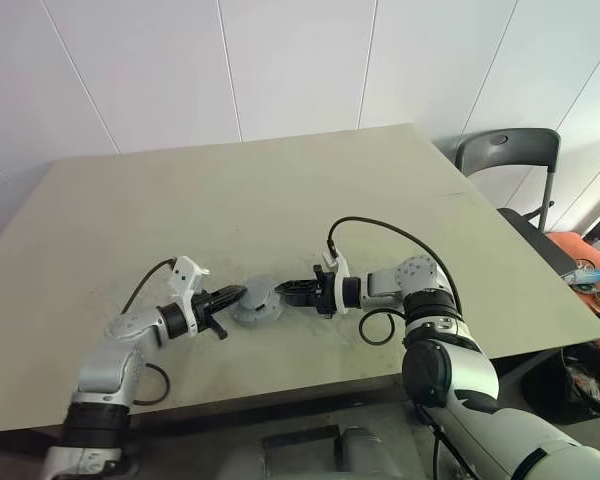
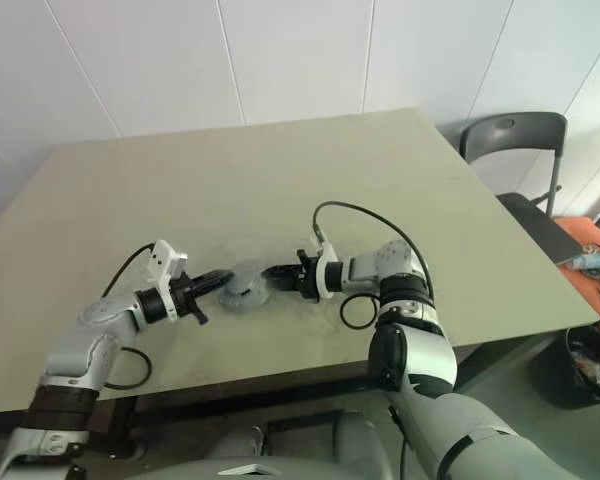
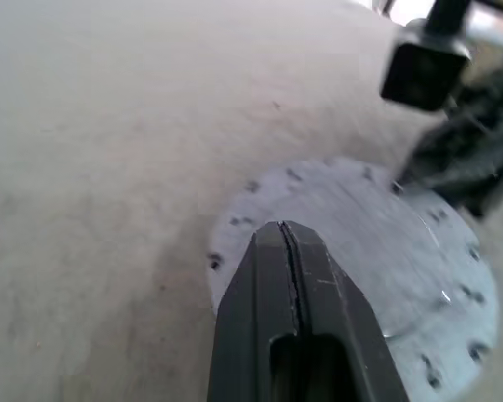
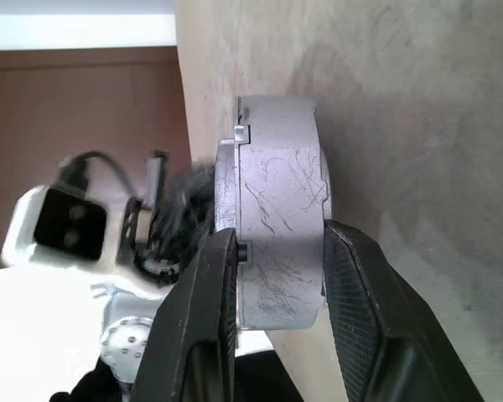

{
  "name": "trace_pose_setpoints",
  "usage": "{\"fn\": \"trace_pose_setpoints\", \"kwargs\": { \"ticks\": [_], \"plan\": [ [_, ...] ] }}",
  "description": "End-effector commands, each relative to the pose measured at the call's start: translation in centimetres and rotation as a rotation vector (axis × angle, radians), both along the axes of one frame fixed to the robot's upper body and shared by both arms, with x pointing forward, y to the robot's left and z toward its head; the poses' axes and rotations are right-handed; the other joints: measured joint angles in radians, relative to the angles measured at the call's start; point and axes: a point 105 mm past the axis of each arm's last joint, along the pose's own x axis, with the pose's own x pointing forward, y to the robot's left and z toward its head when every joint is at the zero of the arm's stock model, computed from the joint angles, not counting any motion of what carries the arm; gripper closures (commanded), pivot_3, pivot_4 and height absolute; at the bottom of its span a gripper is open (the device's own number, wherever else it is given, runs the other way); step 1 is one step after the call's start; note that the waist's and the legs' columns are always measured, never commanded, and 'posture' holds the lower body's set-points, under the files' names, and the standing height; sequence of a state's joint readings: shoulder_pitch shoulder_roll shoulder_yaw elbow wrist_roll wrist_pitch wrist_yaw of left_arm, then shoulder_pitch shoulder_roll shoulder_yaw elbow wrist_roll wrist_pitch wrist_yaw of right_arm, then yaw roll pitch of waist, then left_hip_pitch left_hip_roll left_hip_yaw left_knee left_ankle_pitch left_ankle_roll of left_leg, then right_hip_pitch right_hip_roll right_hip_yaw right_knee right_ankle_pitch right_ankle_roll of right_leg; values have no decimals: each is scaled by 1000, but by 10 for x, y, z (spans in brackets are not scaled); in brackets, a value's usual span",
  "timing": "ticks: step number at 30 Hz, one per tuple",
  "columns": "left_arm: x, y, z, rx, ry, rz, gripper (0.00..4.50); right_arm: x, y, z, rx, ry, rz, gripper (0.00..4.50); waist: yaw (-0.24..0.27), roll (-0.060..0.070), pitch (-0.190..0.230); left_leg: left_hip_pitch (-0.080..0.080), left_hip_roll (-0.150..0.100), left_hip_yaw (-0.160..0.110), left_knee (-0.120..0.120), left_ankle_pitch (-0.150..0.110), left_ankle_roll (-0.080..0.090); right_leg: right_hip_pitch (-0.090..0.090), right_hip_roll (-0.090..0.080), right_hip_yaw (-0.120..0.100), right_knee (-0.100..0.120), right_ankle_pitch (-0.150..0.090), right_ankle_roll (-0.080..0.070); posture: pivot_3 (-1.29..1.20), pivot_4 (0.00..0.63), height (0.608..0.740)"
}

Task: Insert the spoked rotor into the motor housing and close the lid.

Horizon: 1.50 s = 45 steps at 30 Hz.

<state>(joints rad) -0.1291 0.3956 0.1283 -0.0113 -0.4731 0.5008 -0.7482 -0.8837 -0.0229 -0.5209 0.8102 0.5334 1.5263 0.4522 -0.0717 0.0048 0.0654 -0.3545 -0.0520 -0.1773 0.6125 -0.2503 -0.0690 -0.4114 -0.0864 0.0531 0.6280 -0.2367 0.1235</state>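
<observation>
White panelled wall (image 1: pixel 280 60) across upper frame. Beige table (image 1: pixel 280 190) fills centre. Grey chair (image 1: pixel 508 165) at right edge; orange clutter (image 1: pixel 590 270) on floor, lower right.

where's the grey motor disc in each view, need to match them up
Left eye view: motor housing, low centre on the table, between the grippers.
Right eye view, same spot, left of centre.
Left wrist view, flat grey face beyond the shut left gripper.
Right wrist view, edge-on between the right gripper's fingers.
Shared landmark: the left gripper.
</observation>
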Motion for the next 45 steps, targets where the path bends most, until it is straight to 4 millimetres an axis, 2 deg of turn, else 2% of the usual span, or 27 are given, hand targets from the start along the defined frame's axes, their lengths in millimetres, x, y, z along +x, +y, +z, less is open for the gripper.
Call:
{"fn": "trace_pose_setpoints", "kwargs": {
  "ticks": [1,3,5,8,12,15,19,25,28,34,42,45],
  "plan": [
    [-2,24,21,-170,9,117,4500,7,1,27,90,-72,-5,3375,0,0,0,0,0,0,0,0,0,-1,0,0,0,0,0,0,0,740],
    [-13,30,31,-414,75,98,4500,7,0,30,94,-79,-5,3375,0,0,0,-1,0,0,0,0,0,-1,0,0,0,0,0,0,0,740],
    [-18,41,35,-466,67,137,4500,8,0,35,108,-91,-1,3375,0,0,0,-1,0,0,0,0,0,-1,0,0,0,0,0,0,0,740],
    [-24,47,35,-498,79,147,3645,8,-1,39,114,-98,3,3375,1,0,0,-1,0,0,0,0,0,0,0,0,-1,-1,-2,0,0,740],
    [-33,64,26,-581,120,225,2273,11,-5,49,132,-124,3,3375,0,0,0,-1,0,0,0,0,0,0,0,0,-1,-2,-3,0,0,740],
    [-38,69,27,-684,137,240,1276,14,-10,58,136,-148,-1,3375,1,0,0,-1,0,0,0,0,0,0,0,0,-2,-2,-3,0,0,740],
    [-45,56,32,-820,185,156,40,18,-14,76,161,-198,8,3375,1,0,0,-1,0,0,0,0,0,0,0,0,-3,-2,-4,0,0,740],
    [-51,30,38,-919,249,30,0,12,-3,100,218,-279,87,3375,-2,0,0,-1,0,1,-2,0,0,1,0,0,-7,-2,-3,0,0,740],
    [-47,25,46,-975,239,9,0,4,3,106,233,-314,145,3375,0,0,0,-2,0,1,-2,0,0,1,0,0,-9,-2,-3,0,0,740],
    [-46,13,59,-1022,240,-77,0,-5,10,108,237,-332,202,3375,2,0,0,-2,0,1,-1,-1,-1,2,0,0,-10,-2,-3,0,0,740],
    [-50,1,63,-1038,284,-146,0,-12,16,106,245,-325,233,3375,2,0,0,-2,0,1,-2,-1,-1,2,0,0,-11,-1,-3,0,0,740],
    [-53,-1,60,-1034,314,-158,614,-13,18,106,250,-322,236,3375,2,0,0,-2,0,1,-1,-1,-1,2,0,0,-11,-1,-3,0,0,740]
  ]
}}
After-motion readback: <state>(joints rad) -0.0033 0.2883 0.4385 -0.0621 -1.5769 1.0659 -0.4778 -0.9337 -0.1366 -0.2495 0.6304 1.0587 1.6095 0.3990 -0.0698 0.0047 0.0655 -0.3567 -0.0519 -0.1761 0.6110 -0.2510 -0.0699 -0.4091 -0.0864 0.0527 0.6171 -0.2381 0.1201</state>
